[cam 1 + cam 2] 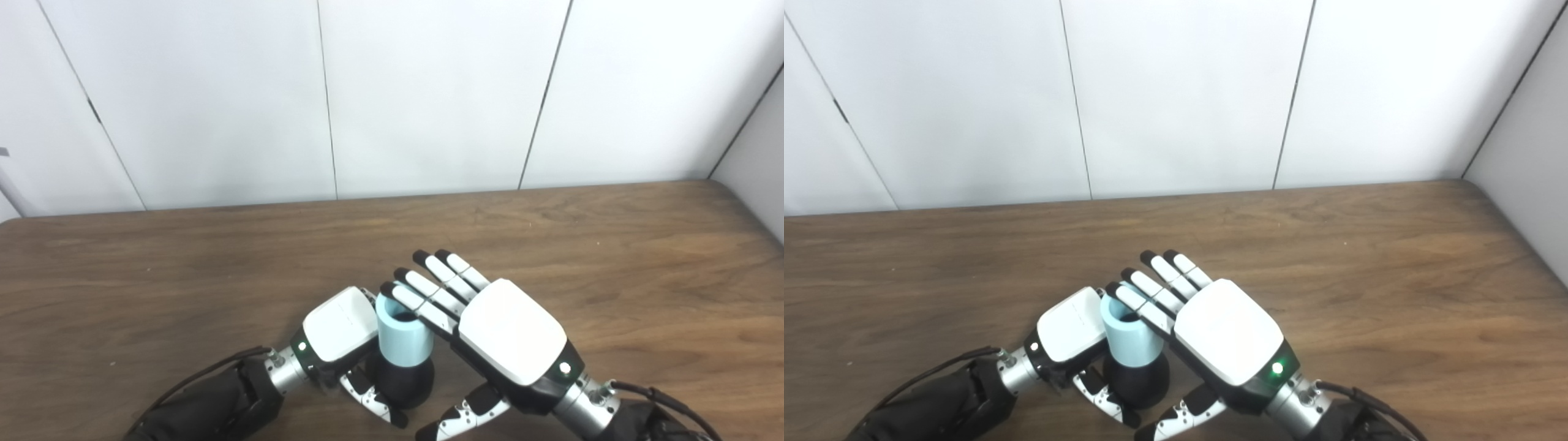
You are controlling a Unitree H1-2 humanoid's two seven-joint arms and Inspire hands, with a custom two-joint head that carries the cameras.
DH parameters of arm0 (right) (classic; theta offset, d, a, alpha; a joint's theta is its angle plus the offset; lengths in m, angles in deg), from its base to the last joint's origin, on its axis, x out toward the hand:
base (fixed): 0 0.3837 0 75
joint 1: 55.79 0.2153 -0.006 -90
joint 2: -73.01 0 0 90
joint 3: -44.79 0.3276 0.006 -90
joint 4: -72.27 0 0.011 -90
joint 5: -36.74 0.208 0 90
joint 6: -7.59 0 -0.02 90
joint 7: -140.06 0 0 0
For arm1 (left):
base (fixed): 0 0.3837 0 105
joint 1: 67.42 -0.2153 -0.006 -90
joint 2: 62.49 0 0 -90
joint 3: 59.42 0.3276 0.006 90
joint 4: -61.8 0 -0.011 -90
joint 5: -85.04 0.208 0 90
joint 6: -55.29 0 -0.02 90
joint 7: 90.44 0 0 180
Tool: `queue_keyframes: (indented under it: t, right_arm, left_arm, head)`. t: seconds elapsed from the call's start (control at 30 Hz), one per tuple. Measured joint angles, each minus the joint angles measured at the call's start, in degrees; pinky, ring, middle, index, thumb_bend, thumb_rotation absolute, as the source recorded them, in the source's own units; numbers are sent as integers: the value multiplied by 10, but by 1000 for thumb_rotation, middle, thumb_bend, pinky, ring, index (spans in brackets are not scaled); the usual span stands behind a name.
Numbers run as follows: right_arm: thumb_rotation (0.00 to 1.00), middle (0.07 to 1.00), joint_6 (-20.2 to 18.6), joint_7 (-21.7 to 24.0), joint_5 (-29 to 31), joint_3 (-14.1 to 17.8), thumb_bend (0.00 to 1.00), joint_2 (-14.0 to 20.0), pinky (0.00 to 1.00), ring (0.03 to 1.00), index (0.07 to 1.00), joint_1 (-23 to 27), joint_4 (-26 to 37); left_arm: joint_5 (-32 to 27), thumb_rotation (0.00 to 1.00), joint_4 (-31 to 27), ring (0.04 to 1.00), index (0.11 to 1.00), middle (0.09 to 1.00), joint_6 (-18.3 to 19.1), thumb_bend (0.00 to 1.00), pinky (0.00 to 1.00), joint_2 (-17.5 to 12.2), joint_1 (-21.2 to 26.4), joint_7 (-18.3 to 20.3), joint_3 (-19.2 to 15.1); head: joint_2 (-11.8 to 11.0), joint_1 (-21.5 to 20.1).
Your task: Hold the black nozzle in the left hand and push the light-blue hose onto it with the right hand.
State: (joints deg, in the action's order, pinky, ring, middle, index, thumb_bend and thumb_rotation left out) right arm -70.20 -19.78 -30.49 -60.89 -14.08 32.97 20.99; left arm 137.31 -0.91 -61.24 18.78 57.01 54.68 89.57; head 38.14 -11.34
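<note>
A brown wooden bench (184, 263) is seen below white wall panels (429, 92). The right hand (511, 331) is held with its fingers (429, 294) extended and nearly together, their tips at the hose's open top, while the thumb is kept apart below; nothing is enclosed by it. The left hand (340, 324) is curled against the assembly, its fingers hidden behind, so a firm hold cannot be told. Between both sets of fingers, the light-blue hose (401, 340) is seated upright on the black nozzle (401, 383).
</note>
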Motion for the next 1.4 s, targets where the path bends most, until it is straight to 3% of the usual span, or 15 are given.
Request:
queue_keyframes:
  t: [0.07, 0.17, 0.3, 0.5, 0.6, 0.7, 0.83, 0.93, 1.13, 1.4]
  right_arm:
    - [802, 936, 0, -7, 0, -1, 954, 4, 951, 1000, 890, -4, -3]
    - [795, 937, 0, -7, -1, -3, 952, 5, 953, 1000, 892, -3, -3]
    - [785, 931, 0, -8, -1, -4, 956, 6, 941, 1000, 888, -4, -3]
    - [776, 945, -1, -14, 4, -4, 951, 6, 960, 1000, 897, -5, -5]
    - [778, 964, -4, -20, 20, 0, 935, 4, 961, 1000, 920, -10, -9]
    - [789, 991, -8, -24, 43, 8, 920, -4, 997, 1000, 957, -17, -13]
    - [842, 1000, -11, -23, 64, 24, 879, -21, 1000, 1000, 997, -24, -12]
    - [904, 1000, -13, -23, 73, 42, 875, -34, 1000, 1000, 1000, -15, -9]
    - [915, 1000, -21, -22, 74, 70, 887, -56, 1000, 1000, 1000, 32, 14]
    - [950, 1000, -23, -22, 70, 86, 897, -59, 1000, 1000, 1000, 38, 5]
  left_arm:
    - [-4, 0, 0, 185, 479, 453, 0, 521, 152, 0, 0, 4, 0]
    - [-8, 0, -1, 187, 486, 399, 0, 515, 153, 0, 0, 8, 0]
    - [-8, 0, -1, 182, 477, 469, 0, 524, 150, 0, 0, 9, 0]
    - [-8, 0, -1, 202, 477, 471, 0, 523, 166, 0, 0, 9, 0]
    - [-8, 0, -1, 218, 496, 395, 0, 514, 174, 0, 0, 8, 0]
    - [-7, 0, -1, 200, 479, 465, 0, 523, 163, 1, 0, 8, 0]
    - [-8, 0, 0, 220, 495, 390, 0, 514, 187, 1, 0, 7, 1]
    - [-9, 0, 0, 260, 507, 404, 0, 515, 220, 1, 1, 7, 2]
    - [-9, 0, 1, 266, 507, 405, 0, 515, 225, 2, 2, 6, 5]
    - [-9, 0, 3, 250, 504, 395, 0, 514, 209, 2, 3, 3, 7]
  head:
    - [0, 0]
    - [0, 0]
    - [0, 0]
    - [-3, 0]
    - [-4, 0]
    - [-5, -2]
    - [-7, -3]
    - [-8, -2]
    - [-11, -3]
    - [-14, -2]
